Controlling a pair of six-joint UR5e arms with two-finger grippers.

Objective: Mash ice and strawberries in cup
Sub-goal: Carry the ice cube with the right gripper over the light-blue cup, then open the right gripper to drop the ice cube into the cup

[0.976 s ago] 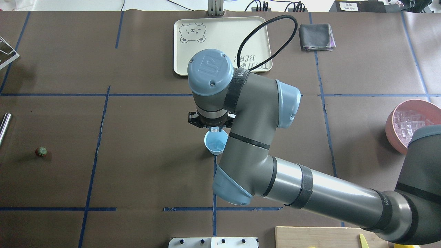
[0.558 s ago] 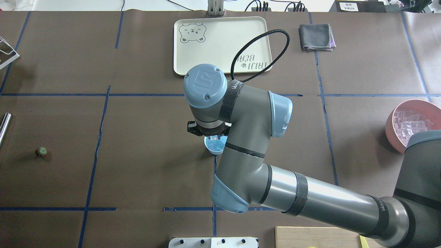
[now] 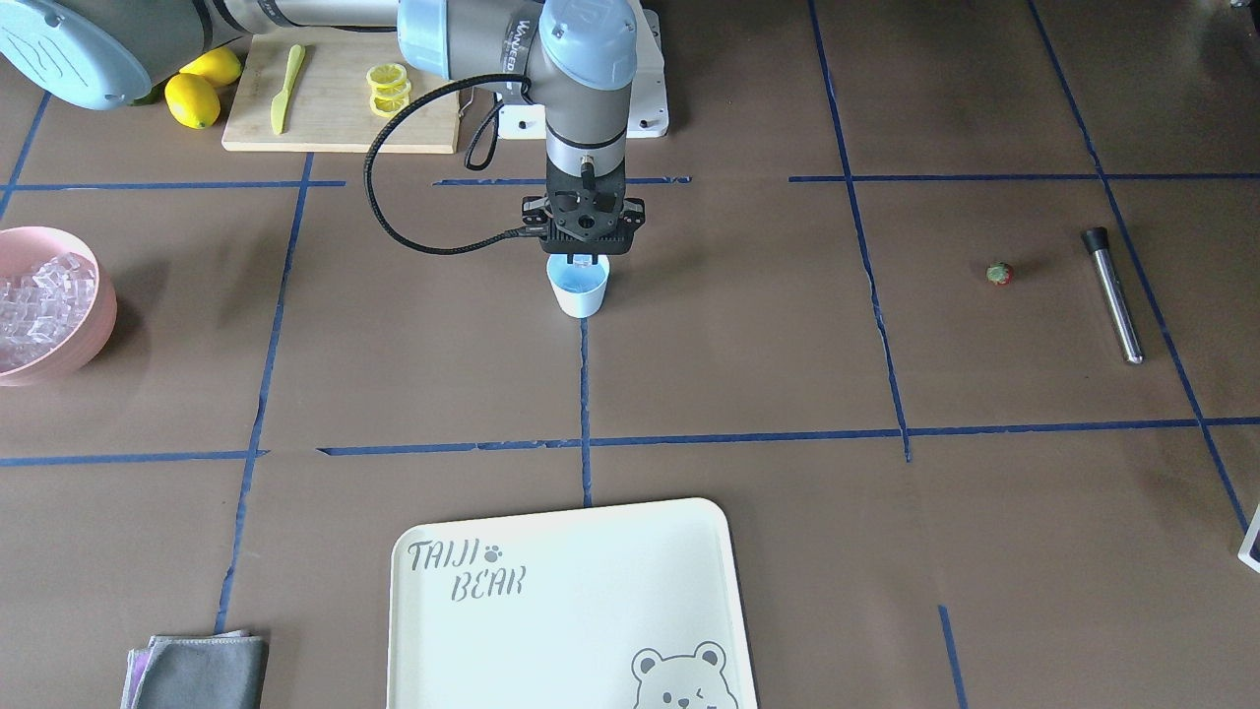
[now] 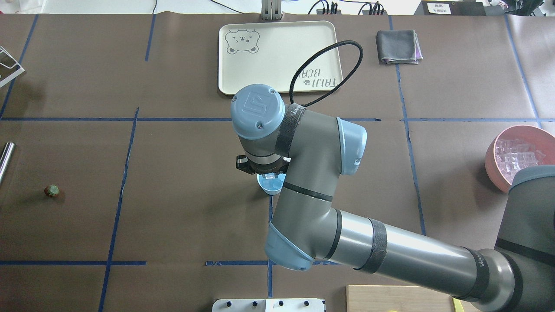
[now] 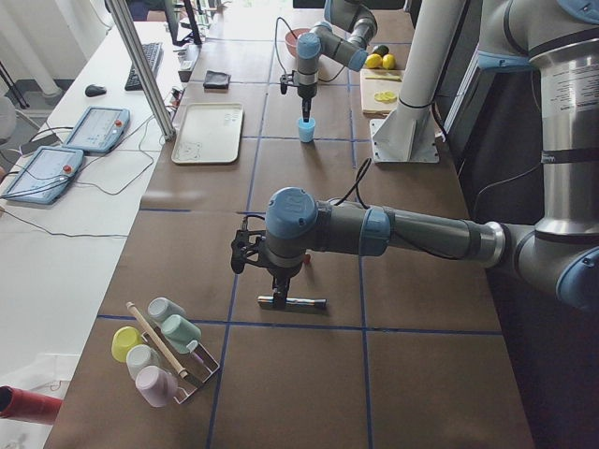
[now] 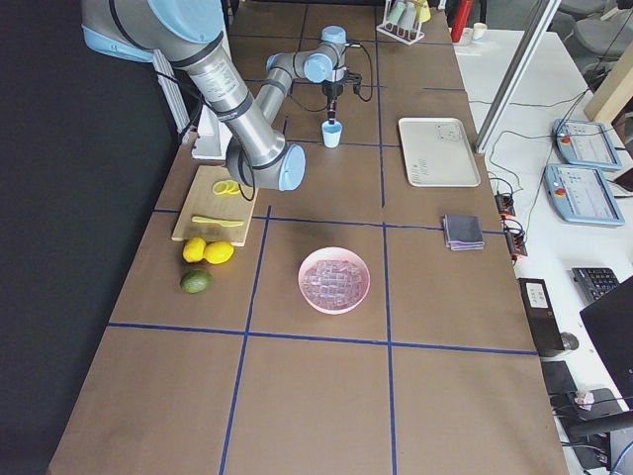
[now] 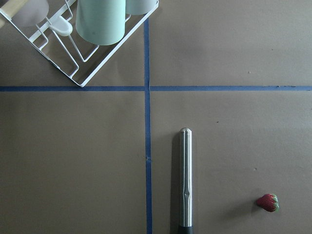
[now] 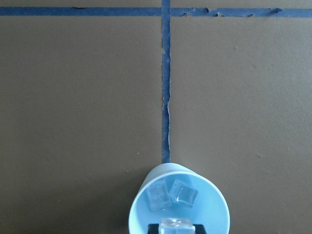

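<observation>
Straight under the right gripper sits the cup. Its fingers are pinching one ice cube just over the rim, and two cubes are already inside. Looks like the ice-loading step to me, so next it should just let go and drop it in cleanly. The strawberry is way off from that gripper, on the table near the left gripper, which hangs over a metal rod; can't tell if that one's spread. Only readable writing is "TAIJI BEAR" on the tray.
</observation>
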